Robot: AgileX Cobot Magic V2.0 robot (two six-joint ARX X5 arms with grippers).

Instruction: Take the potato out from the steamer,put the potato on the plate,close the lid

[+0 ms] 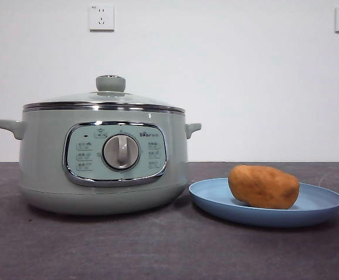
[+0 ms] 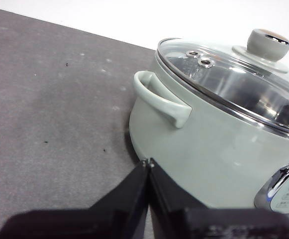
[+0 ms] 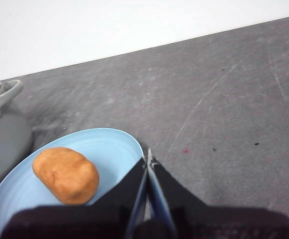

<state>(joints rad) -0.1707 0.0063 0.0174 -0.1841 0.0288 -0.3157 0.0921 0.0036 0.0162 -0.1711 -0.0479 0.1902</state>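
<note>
potato: rough orange-brown oval potato [image 1: 264,186] lying on the matte light-blue round plate [image 1: 216,204]
lid: chrome-rimmed glass lid [image 1: 104,100] seated on the smooth sage-green steamer [image 1: 46,163]
grippers: left gripper [image 2: 147,163] and right gripper [image 3: 147,159] both pinched closed, holding nothing

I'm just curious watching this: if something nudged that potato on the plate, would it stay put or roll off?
The potato is oval and lies on its long side, so it would probably wobble rather than roll far. The plate is shallow with a low rim, so a firm push might carry it over. Its skin looks matt, likely not slippery.
</note>
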